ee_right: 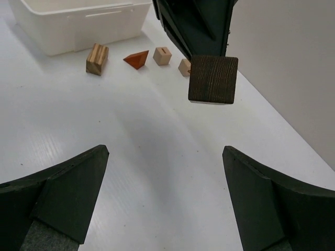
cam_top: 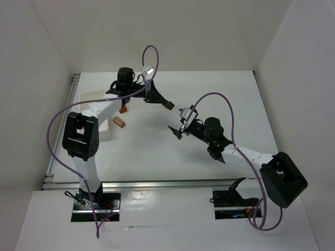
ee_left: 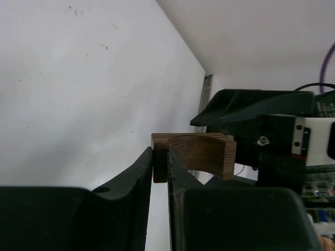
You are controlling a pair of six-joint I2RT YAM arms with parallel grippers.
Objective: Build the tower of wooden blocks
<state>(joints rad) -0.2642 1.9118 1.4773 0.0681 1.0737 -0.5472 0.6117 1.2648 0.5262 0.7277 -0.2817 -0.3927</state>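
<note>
My left gripper is shut on one leg of the dark brown arch piece and holds it above the table; the left wrist view shows the fingers clamped on the arch. My right gripper is open and empty, just in front of the arch. In the right wrist view the gripper faces the arch's end, which hangs from the left gripper. On the table behind lie an orange-red triangular piece, two light tan cubes and a striped tan block.
A white plastic tray stands at the far left of the table, partly hidden under the left arm in the top view. White walls enclose the table on the left, back and right. The striped block lies beside the tray.
</note>
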